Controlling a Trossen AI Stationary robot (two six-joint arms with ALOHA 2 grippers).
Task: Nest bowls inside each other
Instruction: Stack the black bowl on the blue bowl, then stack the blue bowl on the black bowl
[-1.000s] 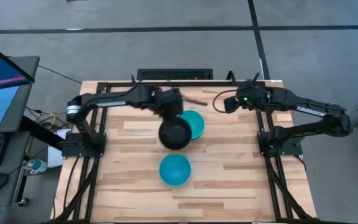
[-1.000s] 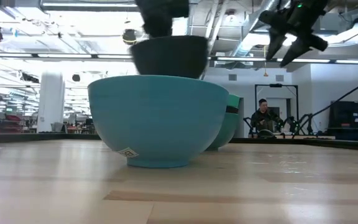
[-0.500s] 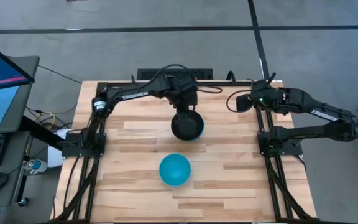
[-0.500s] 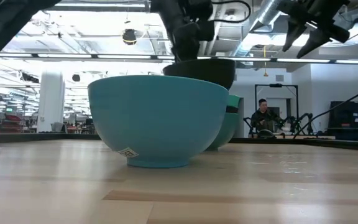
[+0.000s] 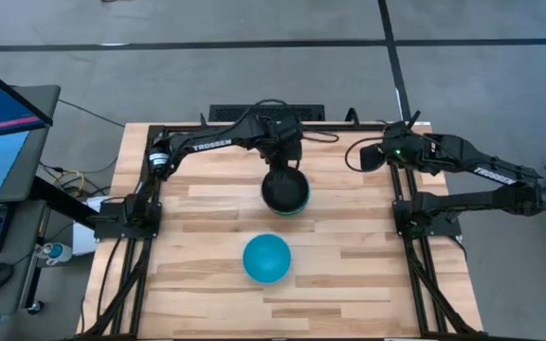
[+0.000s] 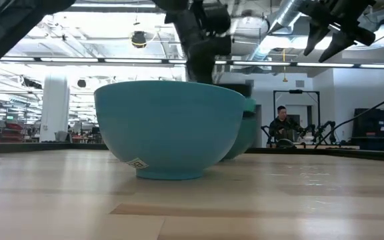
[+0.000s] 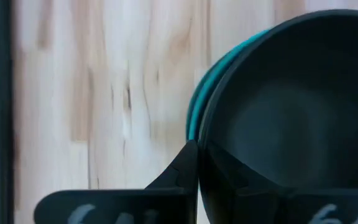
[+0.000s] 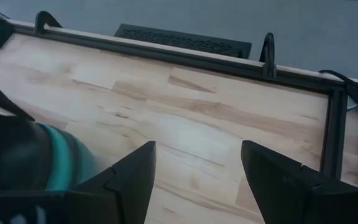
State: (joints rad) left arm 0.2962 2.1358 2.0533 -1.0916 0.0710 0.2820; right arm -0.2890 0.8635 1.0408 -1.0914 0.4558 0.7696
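Bowls are the whole matter: a black bowl (image 5: 284,192) sits lowered into a stack (image 7: 194,106) near the middle of the surface (image 5: 207,227), toward its far edge, with cyan and teal rims showing just outside the black rim in the left wrist view, so it looks seated or nearly seated in the bowls below. How many bowls the stack holds cannot be told. The left gripper (image 5: 281,163) stands over the far side of the stack, its jaws pinching the black bowl's rim, one finger (image 7: 182,174) outside the wall and the other inside; holding by the rim likely lets the bowl drop straight into the one beneath without the fingers fouling the outer walls. A lone cyan bowl (image 5: 267,258) stands apart, nearer the front edge, mouth up, probably left for a later pick. The right gripper (image 5: 360,156) waits raised above the far right corner, jaws spread and empty, well clear of the stack, which keeps it out of the left arm's way.
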